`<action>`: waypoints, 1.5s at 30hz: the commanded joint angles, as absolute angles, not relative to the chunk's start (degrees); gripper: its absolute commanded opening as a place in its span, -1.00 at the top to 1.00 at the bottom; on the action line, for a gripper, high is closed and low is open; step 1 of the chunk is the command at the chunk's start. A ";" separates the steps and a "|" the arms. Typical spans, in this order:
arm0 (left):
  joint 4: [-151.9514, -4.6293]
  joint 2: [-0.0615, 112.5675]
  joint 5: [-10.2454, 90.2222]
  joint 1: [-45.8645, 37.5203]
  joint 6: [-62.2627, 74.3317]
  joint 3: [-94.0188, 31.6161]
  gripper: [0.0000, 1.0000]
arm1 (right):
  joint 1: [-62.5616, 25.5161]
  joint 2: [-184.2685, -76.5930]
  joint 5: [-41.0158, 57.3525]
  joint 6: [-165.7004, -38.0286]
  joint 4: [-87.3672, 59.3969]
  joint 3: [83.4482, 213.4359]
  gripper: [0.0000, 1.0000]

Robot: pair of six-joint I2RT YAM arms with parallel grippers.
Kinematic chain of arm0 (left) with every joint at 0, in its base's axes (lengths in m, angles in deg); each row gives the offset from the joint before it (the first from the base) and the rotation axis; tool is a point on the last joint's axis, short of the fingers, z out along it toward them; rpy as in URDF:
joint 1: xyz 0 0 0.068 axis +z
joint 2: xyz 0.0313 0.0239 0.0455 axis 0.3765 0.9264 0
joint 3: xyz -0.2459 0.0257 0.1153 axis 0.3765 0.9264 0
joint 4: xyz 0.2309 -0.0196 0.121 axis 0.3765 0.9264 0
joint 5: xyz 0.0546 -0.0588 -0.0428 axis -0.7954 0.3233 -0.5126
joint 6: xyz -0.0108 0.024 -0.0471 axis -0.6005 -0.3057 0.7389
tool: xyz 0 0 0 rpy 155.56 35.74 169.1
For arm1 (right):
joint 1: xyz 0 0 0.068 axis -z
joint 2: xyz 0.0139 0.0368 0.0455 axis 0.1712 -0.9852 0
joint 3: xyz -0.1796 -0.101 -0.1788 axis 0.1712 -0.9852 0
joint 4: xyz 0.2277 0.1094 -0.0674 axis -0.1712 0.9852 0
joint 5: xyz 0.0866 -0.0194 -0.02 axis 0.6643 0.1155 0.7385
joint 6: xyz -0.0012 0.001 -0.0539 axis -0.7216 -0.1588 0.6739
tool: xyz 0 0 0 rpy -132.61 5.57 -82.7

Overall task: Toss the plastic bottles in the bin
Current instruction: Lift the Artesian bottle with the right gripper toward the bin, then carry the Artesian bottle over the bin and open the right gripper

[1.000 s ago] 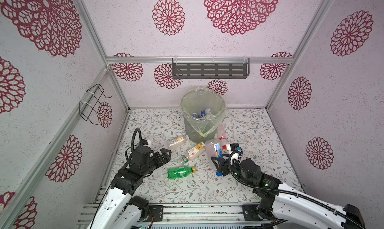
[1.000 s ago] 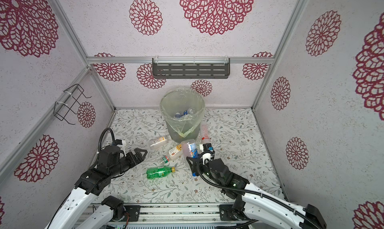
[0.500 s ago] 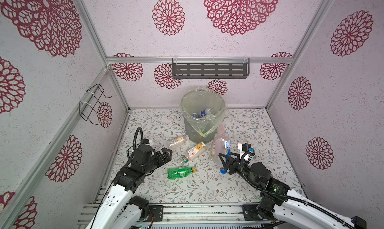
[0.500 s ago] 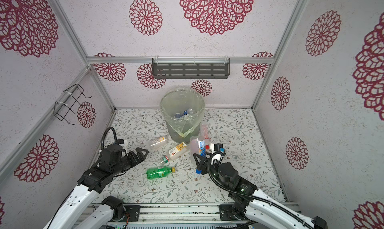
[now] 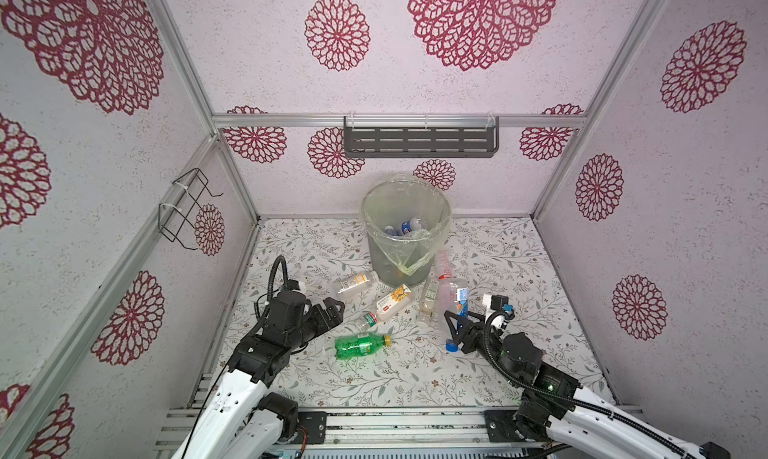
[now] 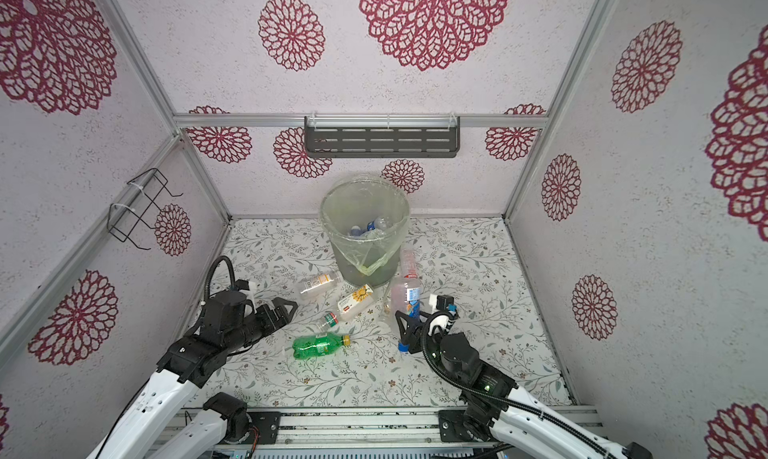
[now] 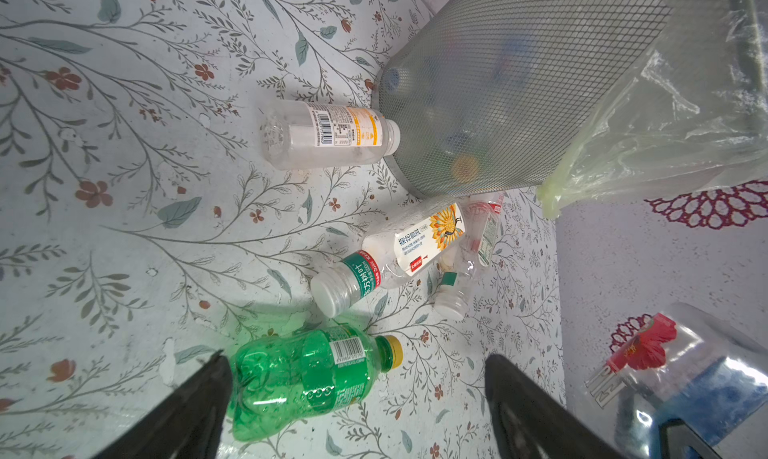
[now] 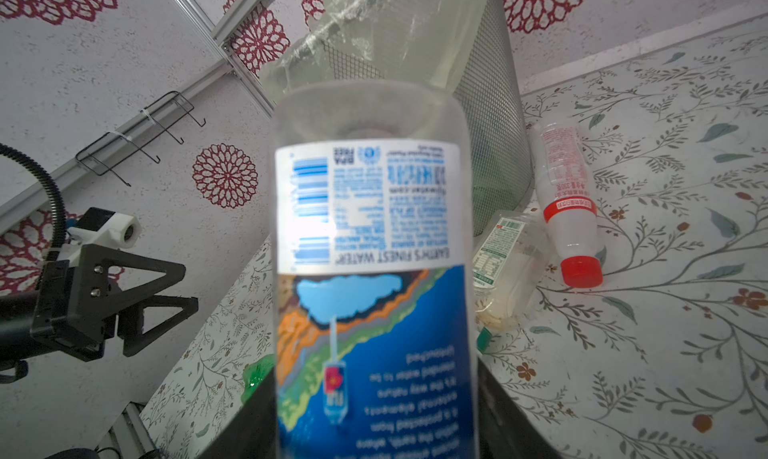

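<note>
Within the right claw point(image 5: 456, 322), a clear bottle point(image 8: 374, 236), blue-and-white label, seemingly blue cap.

Bright, even and diffuse from overhead in both top views; stays sharp throughout, splays the wall rails point(image 5: 176, 51) outward toward the edges. Holds crisp focus ahead of the left gripper point(image 7: 357, 394): soft green-tinted shadow just beyond the green bottle point(image 7: 307, 382) nearest it, whitish glare on the liner point(image 7: 665, 116) of the bin point(image 7: 519, 62) farther out. Goes soft at the right gripper point(image 8: 374, 398): blue-labelled bottle point(image 8: 374, 270) in its grip too near the lens, print soft; sharpens again on the floor point(image 8: 665, 311) beyond.
</note>
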State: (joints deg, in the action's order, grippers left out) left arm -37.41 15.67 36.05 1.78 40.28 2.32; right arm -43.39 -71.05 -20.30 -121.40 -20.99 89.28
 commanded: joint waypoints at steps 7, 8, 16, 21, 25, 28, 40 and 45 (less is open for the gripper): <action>-38.52 15.45 35.80 2.25 39.88 2.94 -0.95 | -43.09 -76.67 -20.88 -118.13 -25.49 98.81 -0.16; -38.48 15.42 35.76 2.20 39.88 2.79 -0.94 | -43.06 -79.12 -20.57 -116.57 -25.56 101.44 -0.16; -38.28 15.60 35.54 2.32 39.59 1.95 -0.95 | -37.45 -104.67 -21.87 -107.40 -22.18 132.61 -0.17; -38.74 15.55 35.45 2.34 40.05 1.39 -0.95 | -26.58 -126.93 -16.90 -113.44 -10.81 161.11 -0.80; -38.15 15.35 35.48 2.42 40.14 0.47 -0.95 | -25.89 -133.61 -13.09 -115.21 -7.90 172.97 -0.98; -37.52 14.77 35.19 2.38 39.99 0.13 -0.95 | -26.09 -130.78 -12.34 -116.23 -11.20 170.27 -0.98; -35.43 18.22 37.10 2.47 38.16 -2.88 -0.94 | -26.08 -111.08 -11.53 -117.37 -9.41 148.12 -0.98; -35.49 18.58 37.21 2.48 39.92 -3.50 -0.94 | -26.00 -102.61 -11.43 -118.27 -9.79 138.38 -0.98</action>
